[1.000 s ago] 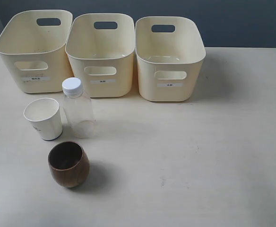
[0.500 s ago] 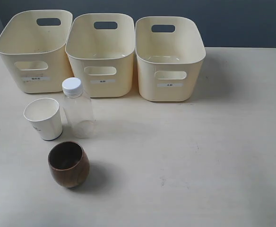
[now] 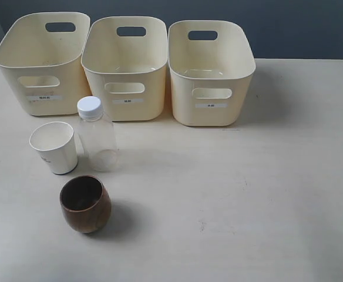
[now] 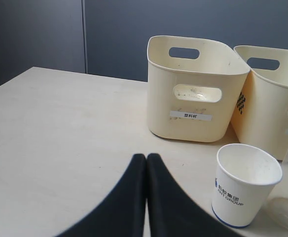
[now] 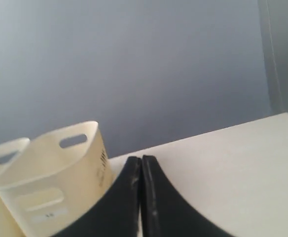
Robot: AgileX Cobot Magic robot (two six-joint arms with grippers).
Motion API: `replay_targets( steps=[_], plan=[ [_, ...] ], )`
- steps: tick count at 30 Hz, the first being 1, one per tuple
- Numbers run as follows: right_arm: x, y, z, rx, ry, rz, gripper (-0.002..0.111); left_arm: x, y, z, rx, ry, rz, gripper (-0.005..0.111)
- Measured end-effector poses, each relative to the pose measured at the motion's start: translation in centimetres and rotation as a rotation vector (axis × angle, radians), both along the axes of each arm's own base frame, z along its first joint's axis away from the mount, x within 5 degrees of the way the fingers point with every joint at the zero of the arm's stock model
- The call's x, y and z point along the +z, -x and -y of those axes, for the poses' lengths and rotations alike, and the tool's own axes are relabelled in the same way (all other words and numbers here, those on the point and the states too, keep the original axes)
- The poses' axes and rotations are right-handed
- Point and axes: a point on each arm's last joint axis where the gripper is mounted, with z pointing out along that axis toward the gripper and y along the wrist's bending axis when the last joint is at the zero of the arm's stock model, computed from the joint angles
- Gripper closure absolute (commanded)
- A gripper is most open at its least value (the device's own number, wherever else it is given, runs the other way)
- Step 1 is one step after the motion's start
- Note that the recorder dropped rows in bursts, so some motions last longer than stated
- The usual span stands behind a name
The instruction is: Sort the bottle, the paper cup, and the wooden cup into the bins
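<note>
nothing is moving between the earlier exterior pictures and this one, so sorting is not yet starting. taking the bottle [image 3: 97,140] as landmark: the tapered white paper cup [image 3: 54,147] is standing just left of this clear, white-capped plastic piece, the round-bellied, grainy wooden cup [image 3: 85,203] is sitting just in front of it, and the three smooth cream bins [image 3: 125,70] are lining up behind it. the left gripper [image 4: 146,159] is showing its jaws pressed together, gripping nothing; the right gripper [image 5: 141,160] likewise.
</note>
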Motion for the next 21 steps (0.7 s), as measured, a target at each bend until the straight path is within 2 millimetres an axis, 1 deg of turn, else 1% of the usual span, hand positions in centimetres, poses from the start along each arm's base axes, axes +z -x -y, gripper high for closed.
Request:
replay_targets(
  steps=[3,6,10,21],
  plan=[
    [0.14,0.01,-0.01,0.007,-0.135,0.020,0.108,0.00,0.00,0.00,0.000,0.000,0.000,0.107],
    [0.14,0.01,-0.03,0.012,-0.194,0.022,0.108,0.00,0.00,0.00,0.000,0.000,0.000,0.107],
    [0.14,0.01,-0.03,0.013,-0.215,0.023,0.108,0.00,0.00,0.00,0.000,0.000,0.000,0.107],
    [0.30,0.02,0.03,0.007,-0.199,0.040,0.108,0.00,0.00,0.00,0.000,0.000,0.000,0.107]
  ],
)
